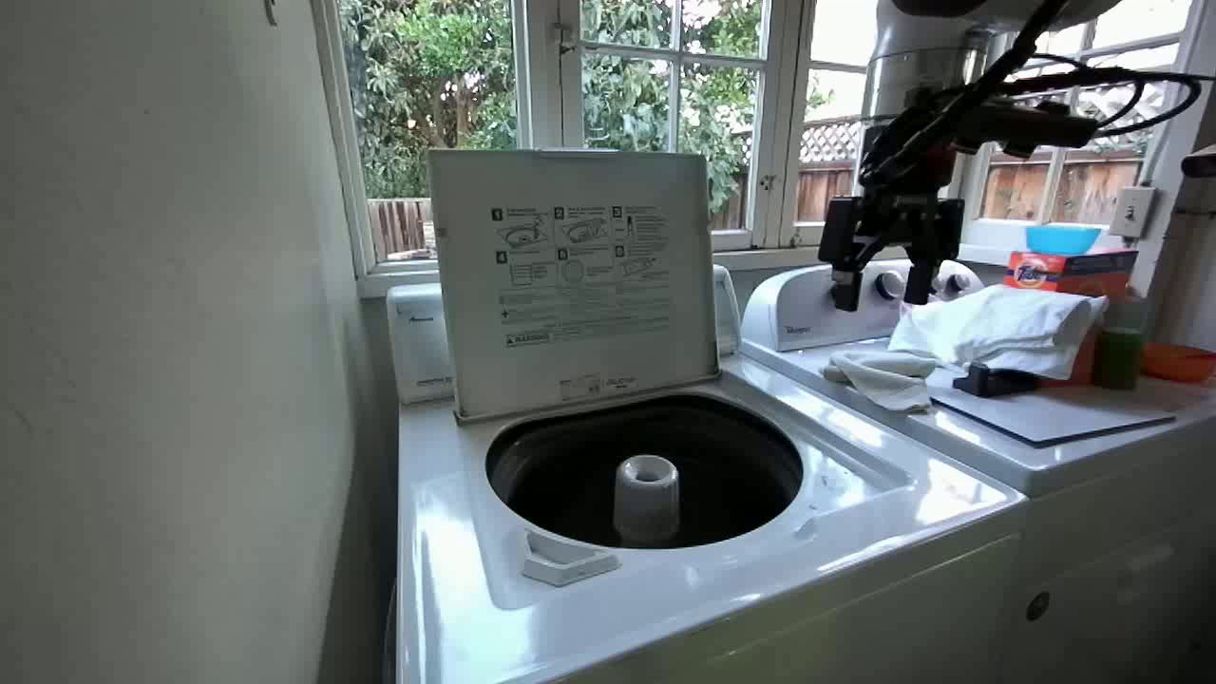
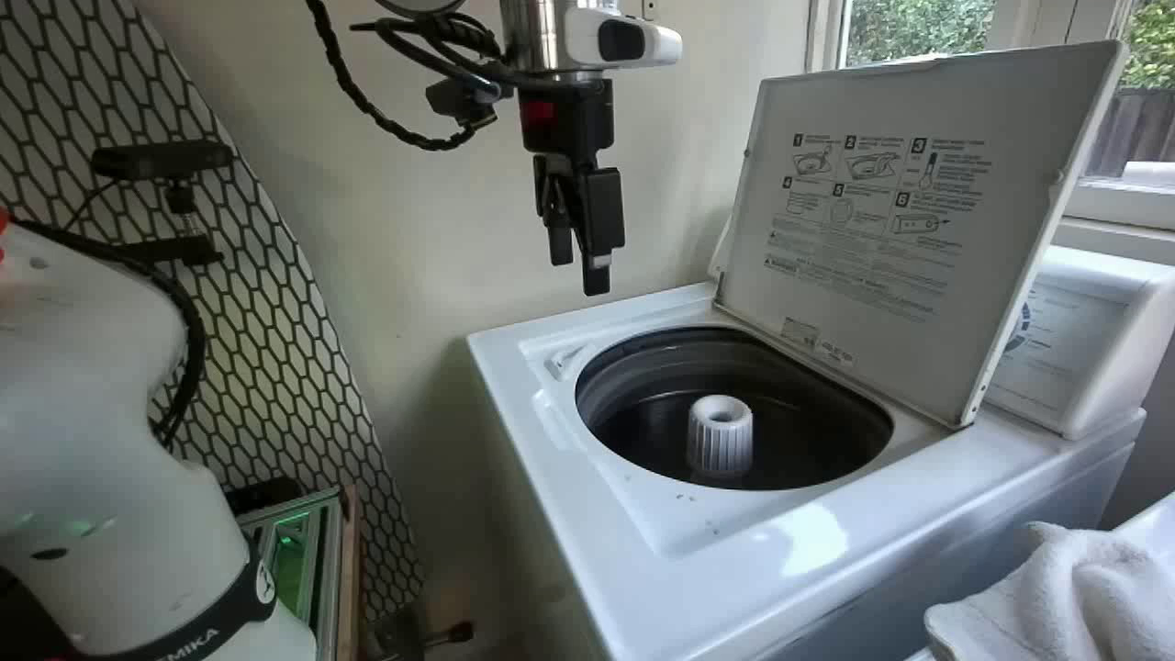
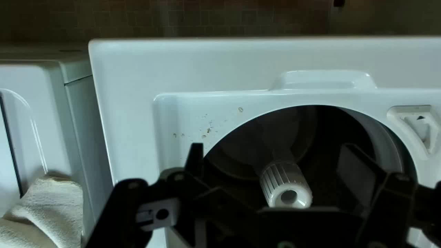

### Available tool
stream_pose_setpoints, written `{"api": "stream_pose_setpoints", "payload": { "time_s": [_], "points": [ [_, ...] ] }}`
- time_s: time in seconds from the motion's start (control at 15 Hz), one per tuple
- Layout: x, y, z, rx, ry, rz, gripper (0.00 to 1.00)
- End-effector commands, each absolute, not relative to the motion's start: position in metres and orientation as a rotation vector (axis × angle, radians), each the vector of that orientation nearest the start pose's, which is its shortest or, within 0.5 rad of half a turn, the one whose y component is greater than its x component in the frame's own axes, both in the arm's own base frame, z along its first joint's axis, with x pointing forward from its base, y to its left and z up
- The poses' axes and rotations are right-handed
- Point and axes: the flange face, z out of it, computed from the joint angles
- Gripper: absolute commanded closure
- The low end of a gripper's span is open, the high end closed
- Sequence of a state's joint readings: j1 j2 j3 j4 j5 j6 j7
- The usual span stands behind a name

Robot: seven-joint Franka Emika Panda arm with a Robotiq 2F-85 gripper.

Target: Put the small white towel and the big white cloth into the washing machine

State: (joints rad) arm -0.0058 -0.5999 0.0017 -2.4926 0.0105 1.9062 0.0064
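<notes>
The washing machine (image 1: 446, 570) has its lid up, and its round dark tub with a pale central post shows in all views. The small white towel (image 1: 883, 375) lies crumpled on the neighbouring machine near the edge facing the washer. In the wrist view, a crumpled towel (image 3: 51, 210) shows at lower left. The big white cloth (image 1: 997, 328) lies bunched behind and beside it, over other items. In an exterior view, white fabric (image 2: 1065, 597) shows at the lower right corner. My gripper (image 1: 882, 293) is open and empty, pointing down, high above the washer in both exterior views.
The upright lid (image 2: 900, 229) stands at the washer's back. On the neighbouring machine (image 1: 1045, 465) are a flat grey board (image 1: 1064, 413), a black object (image 1: 993, 380), an orange detergent box (image 1: 1073, 271), a blue bowl (image 1: 1059, 237), a green jar (image 1: 1118, 356) and an orange bowl (image 1: 1178, 363).
</notes>
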Motion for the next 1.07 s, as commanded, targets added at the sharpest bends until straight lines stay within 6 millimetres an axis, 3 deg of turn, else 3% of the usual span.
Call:
{"api": "stream_pose_setpoints", "payload": {
  "time_s": [0.0,0.93,1.0],
  "points": [
    [0.3696,-0.0008,0.492,-3.132,0.022,-0.02,0.0],
    [0.3696,-0.0008,0.492,-3.132,0.022,-0.02,0.0],
    [0.3766,-0.0094,0.4928,-3.117,0.073,-0.033,0.0]
  ]
}}
